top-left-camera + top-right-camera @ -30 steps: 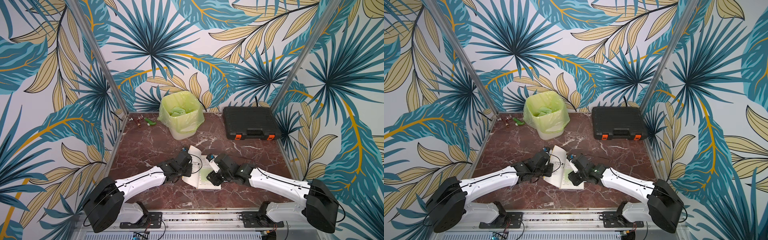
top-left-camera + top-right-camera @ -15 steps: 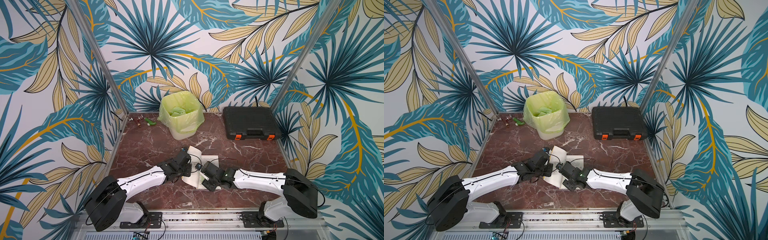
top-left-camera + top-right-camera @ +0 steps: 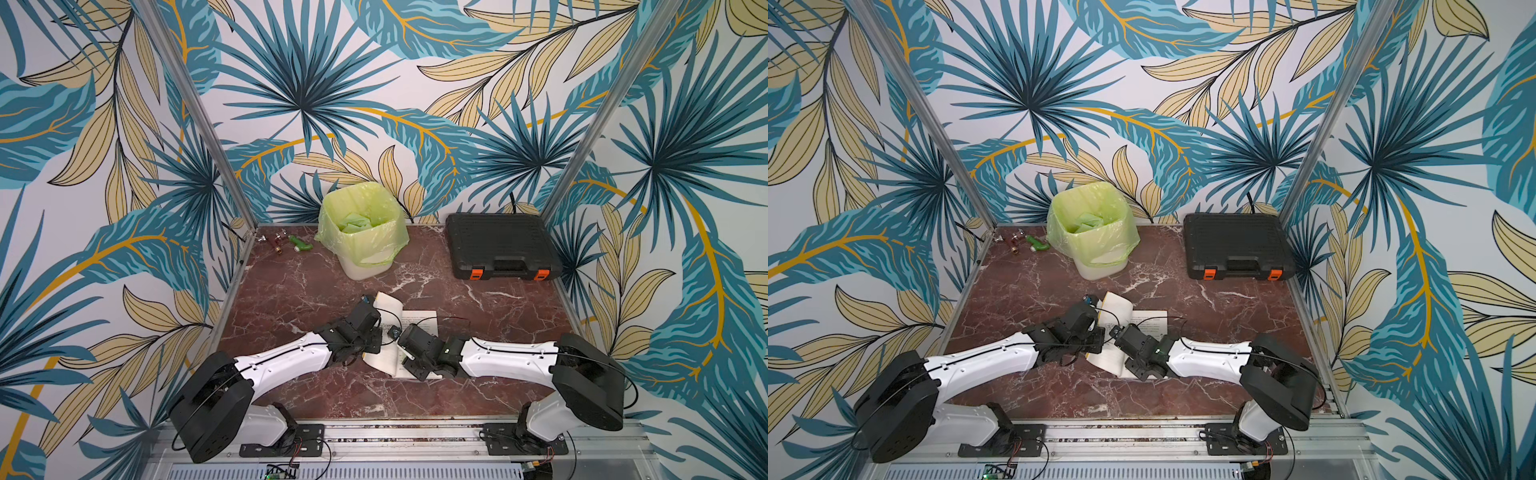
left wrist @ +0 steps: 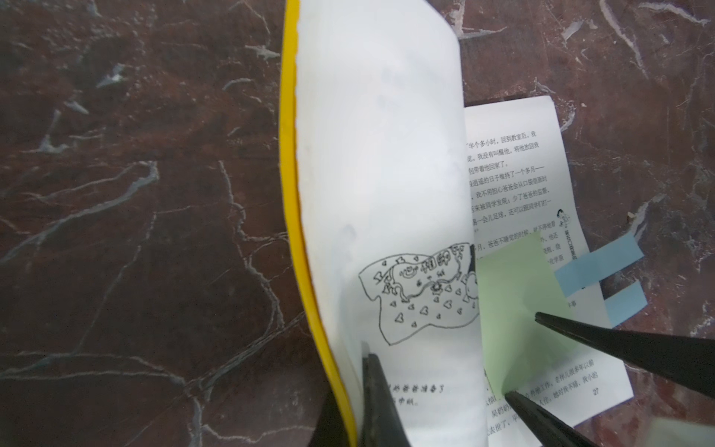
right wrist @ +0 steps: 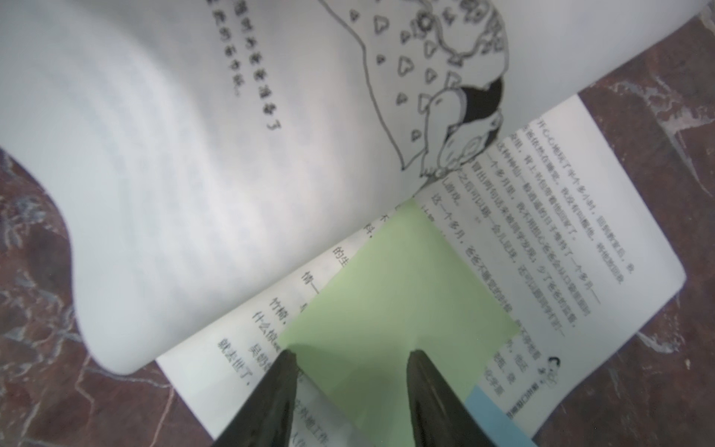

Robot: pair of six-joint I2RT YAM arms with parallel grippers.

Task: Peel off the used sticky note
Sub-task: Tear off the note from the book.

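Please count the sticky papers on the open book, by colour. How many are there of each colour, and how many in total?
On the open book:
Green sticky note: 1
Blue sticky tabs: 2
Total: 3

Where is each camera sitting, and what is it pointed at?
Both top views: high behind the arms, looking down at the table, bin and case; both arms whole.
Left wrist: on the left arm, looking along the left pincer clamping lifted pages of the book; the right pincer shows.
Right wrist: on the right arm, looking between its open jaws onto the green sticky note.
Shared: both wrist views show that note.
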